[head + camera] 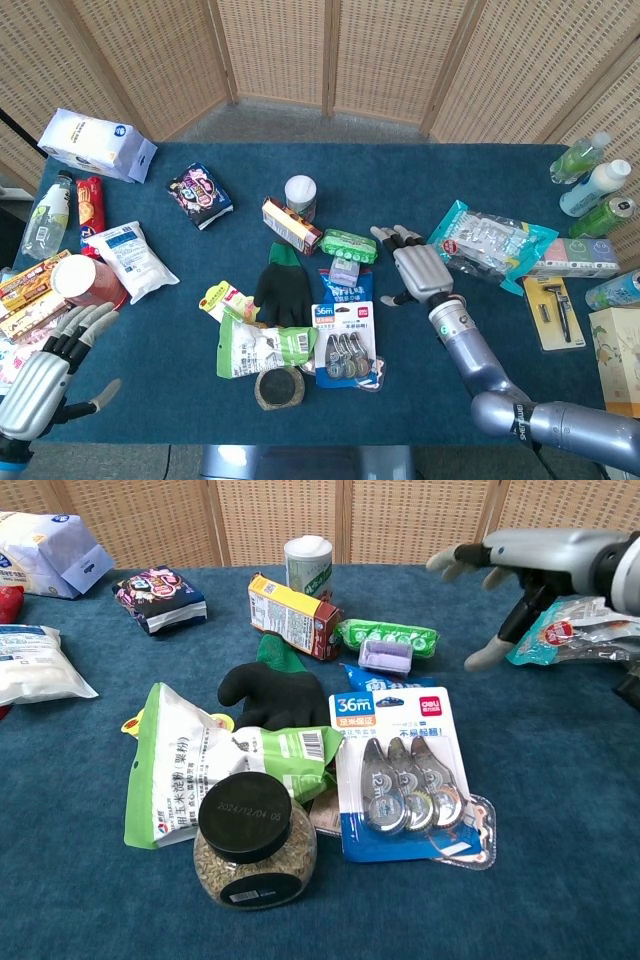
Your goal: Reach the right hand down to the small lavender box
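The small lavender box (344, 270) (385, 655) lies near the table's middle, just below a green packet (349, 245) (388, 634) and above a blue correction-tape card (345, 340) (400, 770). My right hand (417, 268) (515, 565) hovers palm down to the right of the box, fingers spread and empty, its fingertips (385, 234) a short way from the green packet. My left hand (45, 365) hangs open at the lower left, by the table's front edge, holding nothing.
A black glove (281, 288), a green cornstarch bag (262, 347) and a dark-lidded jar (279, 387) crowd the area left of and below the box. An orange carton (291, 224) and white jar (300, 194) stand behind. A teal bag (487, 240) lies right of my right hand.
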You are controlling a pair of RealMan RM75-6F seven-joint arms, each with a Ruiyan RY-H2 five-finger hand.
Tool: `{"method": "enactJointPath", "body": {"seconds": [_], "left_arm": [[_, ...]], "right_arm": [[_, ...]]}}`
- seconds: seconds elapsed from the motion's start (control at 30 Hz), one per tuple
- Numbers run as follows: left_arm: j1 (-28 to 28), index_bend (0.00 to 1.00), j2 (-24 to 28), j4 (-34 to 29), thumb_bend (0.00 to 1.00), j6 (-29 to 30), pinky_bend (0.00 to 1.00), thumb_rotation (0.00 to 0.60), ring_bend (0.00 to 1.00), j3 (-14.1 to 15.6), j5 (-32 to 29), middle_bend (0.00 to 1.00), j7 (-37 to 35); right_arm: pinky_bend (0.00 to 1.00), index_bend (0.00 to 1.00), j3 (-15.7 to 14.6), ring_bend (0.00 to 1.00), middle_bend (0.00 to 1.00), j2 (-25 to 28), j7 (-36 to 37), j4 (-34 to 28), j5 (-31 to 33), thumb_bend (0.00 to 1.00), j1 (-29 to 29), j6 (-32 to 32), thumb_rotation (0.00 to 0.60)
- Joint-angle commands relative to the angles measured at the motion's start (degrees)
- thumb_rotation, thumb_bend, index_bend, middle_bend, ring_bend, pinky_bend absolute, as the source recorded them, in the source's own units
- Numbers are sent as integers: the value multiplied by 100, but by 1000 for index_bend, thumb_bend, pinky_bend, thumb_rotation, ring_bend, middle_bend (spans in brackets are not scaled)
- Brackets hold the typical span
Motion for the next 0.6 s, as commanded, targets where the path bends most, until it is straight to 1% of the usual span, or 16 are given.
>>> {"method": "enactJointPath", "body": {"seconds": [0.03,0.17,0.33,0.47,0.6], "left_arm": [[-14,81,-20,42,362,-19,0,600,1,-7,-23,85,-46],[-33,81,-48,106,363,-37,0,600,2,-16,-51,85,-120],[-29,80,-69,178,362,-18,0,600,1,-20,-79,84,-190],[1,81,-65,210,362,24,0,600,1,-8,-91,84,-216],[49,78,-46,213,362,100,0,600,1,6,-82,83,-208]], "right_arm": [[207,0,-148,93,212,53,-235,-161,219,127,181,-96,588],[214,0,-284,122,256,105,-512,-305,671,128,443,-264,589],[212,0,-445,124,259,0,-851,-271,1175,128,848,-369,588],[213,0,-545,123,259,-186,-1010,-47,1513,129,1169,-497,588],[213,0,-595,124,259,-391,-1086,316,1870,127,1499,-652,589]]}}
